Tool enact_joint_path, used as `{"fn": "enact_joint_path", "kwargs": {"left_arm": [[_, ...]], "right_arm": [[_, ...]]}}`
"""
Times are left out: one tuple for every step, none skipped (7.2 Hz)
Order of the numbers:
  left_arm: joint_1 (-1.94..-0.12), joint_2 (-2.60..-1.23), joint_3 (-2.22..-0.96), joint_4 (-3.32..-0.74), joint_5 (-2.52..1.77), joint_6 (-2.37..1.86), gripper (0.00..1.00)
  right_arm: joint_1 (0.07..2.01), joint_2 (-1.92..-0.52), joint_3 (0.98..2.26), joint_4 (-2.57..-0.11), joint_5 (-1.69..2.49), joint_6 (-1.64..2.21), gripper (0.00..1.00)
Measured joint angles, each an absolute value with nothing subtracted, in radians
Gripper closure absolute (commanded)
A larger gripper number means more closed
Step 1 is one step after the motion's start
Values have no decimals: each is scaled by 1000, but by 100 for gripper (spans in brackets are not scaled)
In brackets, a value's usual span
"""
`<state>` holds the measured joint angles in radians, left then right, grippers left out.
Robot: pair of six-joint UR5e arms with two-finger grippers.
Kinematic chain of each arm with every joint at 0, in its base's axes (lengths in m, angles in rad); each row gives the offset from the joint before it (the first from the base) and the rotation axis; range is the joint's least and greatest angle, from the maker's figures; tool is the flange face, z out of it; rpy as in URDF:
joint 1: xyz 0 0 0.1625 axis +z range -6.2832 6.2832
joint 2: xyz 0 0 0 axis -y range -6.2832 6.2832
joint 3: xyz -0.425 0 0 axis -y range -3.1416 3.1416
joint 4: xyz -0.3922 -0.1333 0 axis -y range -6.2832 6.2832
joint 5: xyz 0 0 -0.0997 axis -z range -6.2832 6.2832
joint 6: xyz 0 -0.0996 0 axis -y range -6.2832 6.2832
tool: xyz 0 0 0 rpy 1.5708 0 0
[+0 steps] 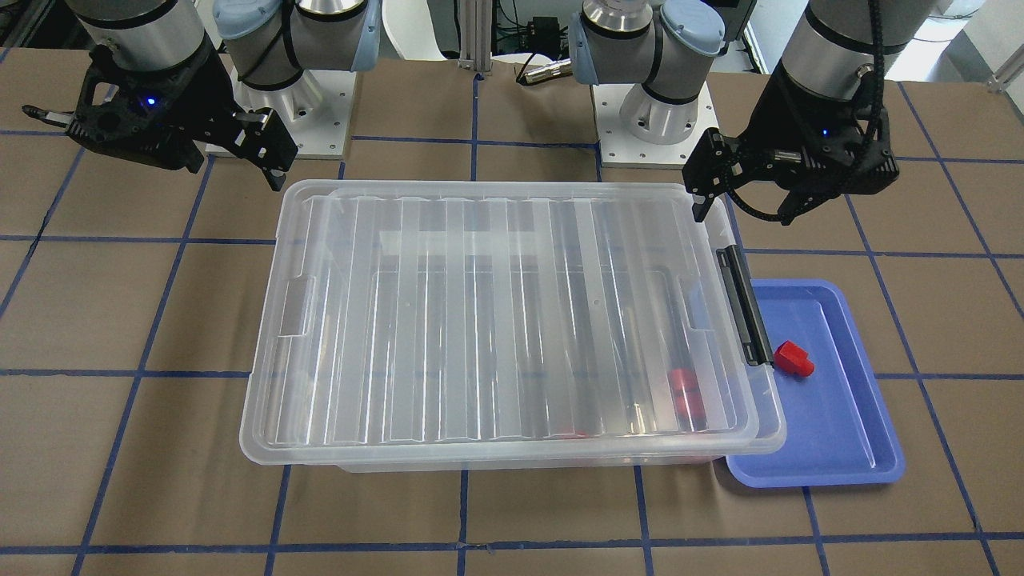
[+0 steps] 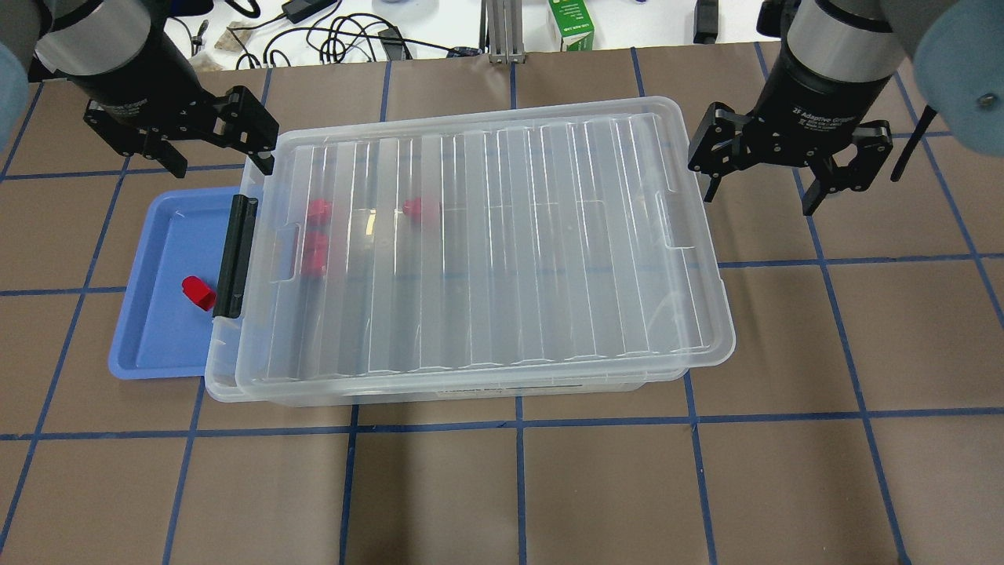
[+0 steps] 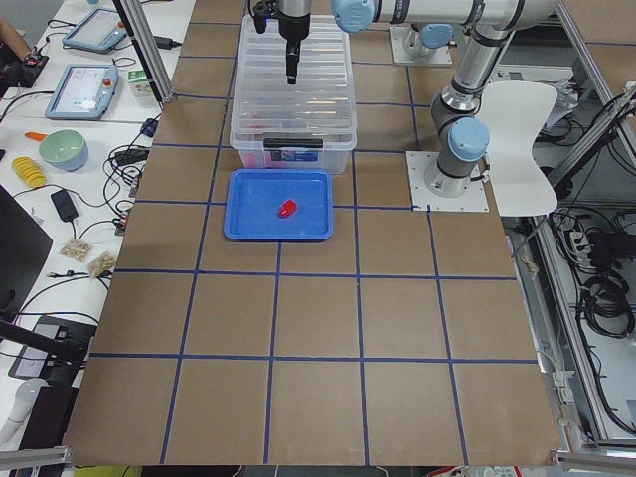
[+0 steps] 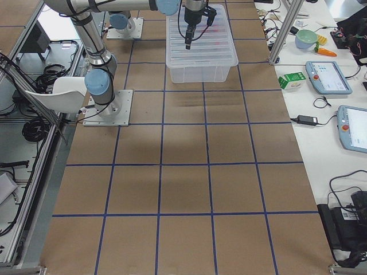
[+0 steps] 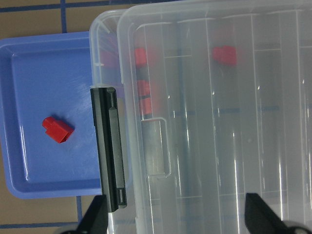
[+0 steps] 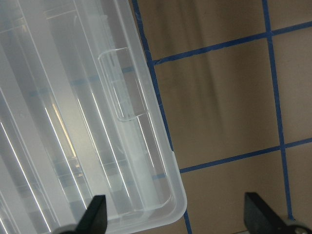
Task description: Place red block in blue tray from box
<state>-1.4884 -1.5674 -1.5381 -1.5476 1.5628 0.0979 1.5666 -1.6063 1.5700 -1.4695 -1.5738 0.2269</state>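
Left gripper (image 2: 216, 153), upper left of the overhead view, hangs spread and empty; so does my right gripper (image 2: 759, 196), upper right. I see 1 red block (image 2: 198, 293) lying in the blue tray (image 2: 149, 345), left of the lidded box (image 2: 486, 235). I judge the task done.

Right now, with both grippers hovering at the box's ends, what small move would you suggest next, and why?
Probably just raise the left gripper and right gripper clear and stop: both are open and empty, a red block already lies in the blue tray, and the lid sits on the box.
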Motion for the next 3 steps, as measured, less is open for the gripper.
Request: {"fn": "enact_joint_path", "kwargs": {"left_arm": [[-1488,-1566,-1540,-1548,1563,97,0],[-1488,-1564,-1545,-1548,1563,101,0],[-1489,-1562,-1549,-1548,1563,103,0]], "right_arm": [[1566,-1606,1570,-1470,-1574,227,0],[1566,-1606,1570,-1470,-1574,227,0],[1566,-1607,1569,-1470,-1575,227,0]]}}
